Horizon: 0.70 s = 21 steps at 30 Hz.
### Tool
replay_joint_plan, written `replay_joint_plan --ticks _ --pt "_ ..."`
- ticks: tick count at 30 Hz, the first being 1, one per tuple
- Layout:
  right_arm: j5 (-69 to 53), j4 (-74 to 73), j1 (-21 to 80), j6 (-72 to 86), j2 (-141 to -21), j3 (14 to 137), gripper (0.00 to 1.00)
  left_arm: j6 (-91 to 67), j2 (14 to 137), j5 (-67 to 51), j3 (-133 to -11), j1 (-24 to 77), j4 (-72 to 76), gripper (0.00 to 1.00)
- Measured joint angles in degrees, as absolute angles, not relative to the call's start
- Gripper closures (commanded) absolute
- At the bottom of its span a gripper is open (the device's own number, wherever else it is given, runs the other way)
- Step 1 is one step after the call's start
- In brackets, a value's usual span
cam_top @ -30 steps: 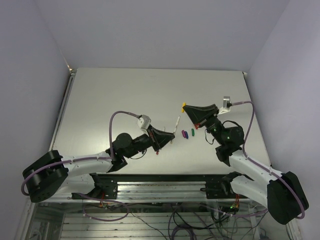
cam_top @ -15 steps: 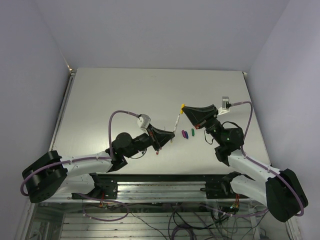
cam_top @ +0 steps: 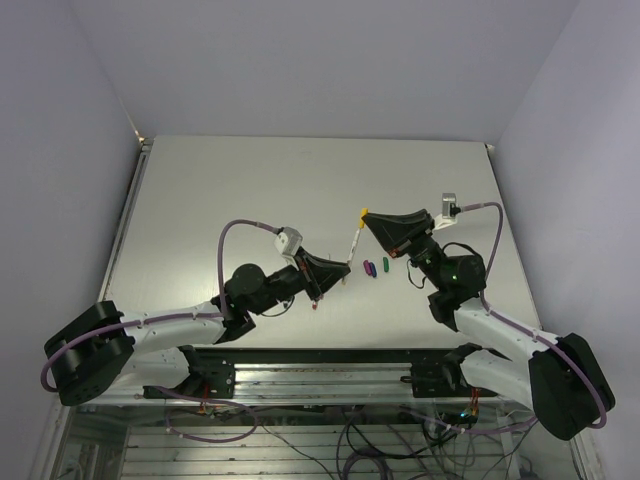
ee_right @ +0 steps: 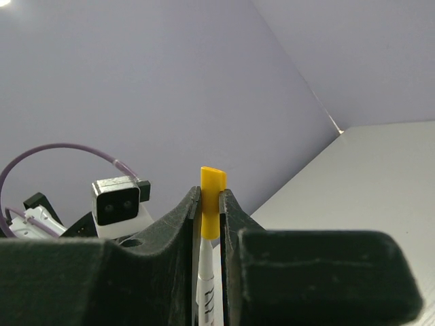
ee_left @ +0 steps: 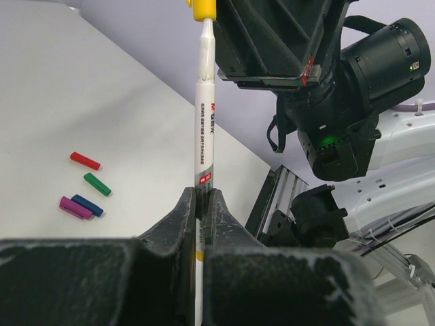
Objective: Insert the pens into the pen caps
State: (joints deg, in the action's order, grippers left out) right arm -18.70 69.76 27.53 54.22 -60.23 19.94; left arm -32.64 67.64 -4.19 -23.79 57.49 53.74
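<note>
My left gripper (cam_top: 337, 268) is shut on a white pen (cam_top: 355, 240), gripping its lower barrel (ee_left: 204, 115) between the fingertips (ee_left: 202, 198). The pen points up and to the right. Its narrow tip sits in the mouth of the yellow cap (cam_top: 364, 213), which my right gripper (cam_top: 372, 218) is shut on. The right wrist view shows the cap (ee_right: 212, 193) pinched between the pads with the pen (ee_right: 206, 285) entering from below. The red cap (ee_left: 85, 161), green cap (ee_left: 98, 184), blue cap (ee_left: 89, 204) and magenta cap (ee_left: 73, 207) lie loose on the table.
The loose caps (cam_top: 374, 268) lie on the table (cam_top: 250, 190) just below and between the two grippers. A small red-tipped thing (cam_top: 315, 307) lies under my left gripper. The metal rail (cam_top: 320, 360) runs along the near table edge. The other pens are hidden.
My left gripper has held the pen almost still. The gap to the yellow cap has closed and the tip now sits in the cap. The right gripper has shifted slightly left.
</note>
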Motion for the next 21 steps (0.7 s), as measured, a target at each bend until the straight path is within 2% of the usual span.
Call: replay_joint_plan --ticks 21 --pt "-18.7 69.9 30.0 54.0 -60.7 19.2 1.0 -32.6 67.8 -3.2 -23.8 57.6 54.0 0.93"
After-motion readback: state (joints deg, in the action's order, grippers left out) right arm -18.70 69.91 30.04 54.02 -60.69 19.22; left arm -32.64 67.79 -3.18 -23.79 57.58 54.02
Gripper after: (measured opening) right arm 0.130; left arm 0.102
